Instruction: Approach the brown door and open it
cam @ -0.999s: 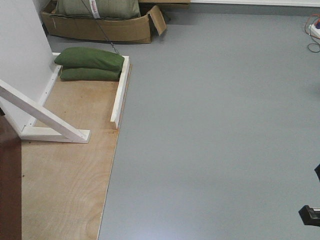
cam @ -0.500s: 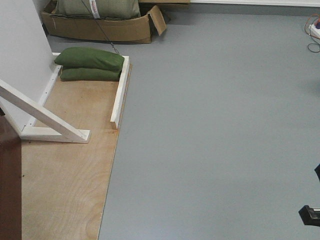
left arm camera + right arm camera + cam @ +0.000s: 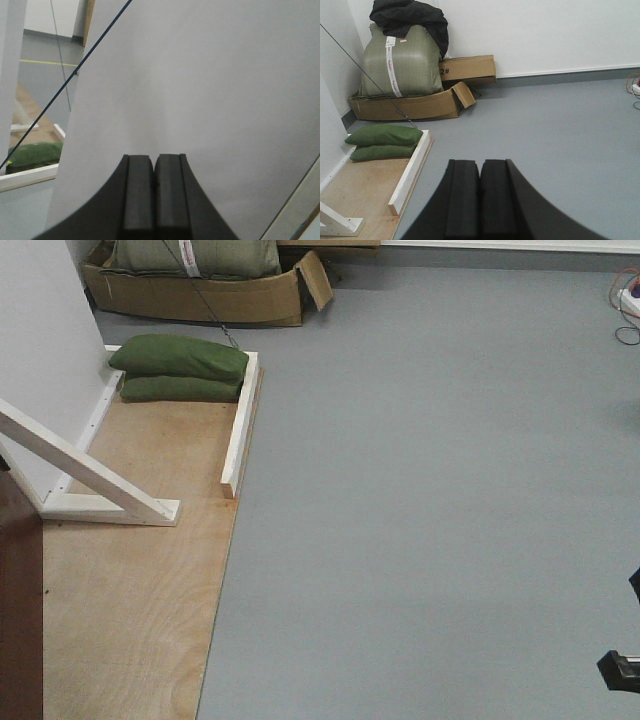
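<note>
- Left claw [image 3: 154,170]: pads pressed together, nothing between them. It faces a plain white panel [image 3: 210,100] close up, which fills most of the left wrist view.
- Right claw [image 3: 480,172]: pads also together, empty. It points over the grey floor [image 3: 560,130], with green sandbags [image 3: 382,135] at 10 o'clock and a cardboard box [image 3: 405,107] beyond them.
- Brown door [image 3: 18,610]: only a dark reddish strip at the 8 o'clock edge of the front view, beside the plywood sheet [image 3: 130,610]. Handle, plate and keys are out of view.
- White brace board [image 3: 90,475]: at 9 o'clock, just above the door strip. Not the target.
- Step, my read: approach phase. The base is beside the door rig, not squared to it, and neither claw is near the handle.
- Next move calls for turning or shifting the base toward 8–9 o'clock until the door face and lever show, then parting one claw's pads before reaching for the lever.
- Risk: the brace and plywood edge probably lie in the path on that side.
</note>
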`<state>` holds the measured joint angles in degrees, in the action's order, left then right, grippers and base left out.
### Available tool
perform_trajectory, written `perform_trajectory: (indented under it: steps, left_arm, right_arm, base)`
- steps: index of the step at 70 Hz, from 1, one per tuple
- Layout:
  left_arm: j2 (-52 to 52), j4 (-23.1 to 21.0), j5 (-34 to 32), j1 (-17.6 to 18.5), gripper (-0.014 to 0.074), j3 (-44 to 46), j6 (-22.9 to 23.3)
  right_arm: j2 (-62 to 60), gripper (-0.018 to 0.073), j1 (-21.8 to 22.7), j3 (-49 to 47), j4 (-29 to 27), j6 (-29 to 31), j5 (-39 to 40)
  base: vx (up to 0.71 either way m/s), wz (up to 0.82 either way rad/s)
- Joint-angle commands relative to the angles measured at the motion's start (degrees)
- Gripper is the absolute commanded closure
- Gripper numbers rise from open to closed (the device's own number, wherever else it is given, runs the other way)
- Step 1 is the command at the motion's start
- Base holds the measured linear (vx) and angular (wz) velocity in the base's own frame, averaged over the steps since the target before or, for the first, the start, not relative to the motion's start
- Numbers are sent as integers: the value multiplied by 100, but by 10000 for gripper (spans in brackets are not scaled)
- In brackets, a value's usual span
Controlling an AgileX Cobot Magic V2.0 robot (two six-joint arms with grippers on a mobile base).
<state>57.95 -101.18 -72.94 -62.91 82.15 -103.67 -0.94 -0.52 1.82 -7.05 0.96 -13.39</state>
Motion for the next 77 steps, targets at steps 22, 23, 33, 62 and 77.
perform_trajectory:
  steps: [22,23,33,62,77]
  left_arm:
    - [307,-383,-285,-221,580,136,292]
    - [314,-383,-279,-211,580,136,303]
    - [316,-383,-84,-192,580,136,308]
    - [145,-383,2095,-184,580,136,1373]
    - [101,-383,3657,-184,580,136,1463]
  right_arm:
    - [-49,559,-14,11,28,51,454]
    - [-49,559,-14,11,28,51,454]
    - [-49,559,-14,11,28,51,454]
    - [-49,559,-14,11,28,51,454]
    - [-49,559,-14,11,28,51,454]
  base:
    - [0,0]
    - [0,0]
    - [0,0]
    - [0,0]
    - [0,0]
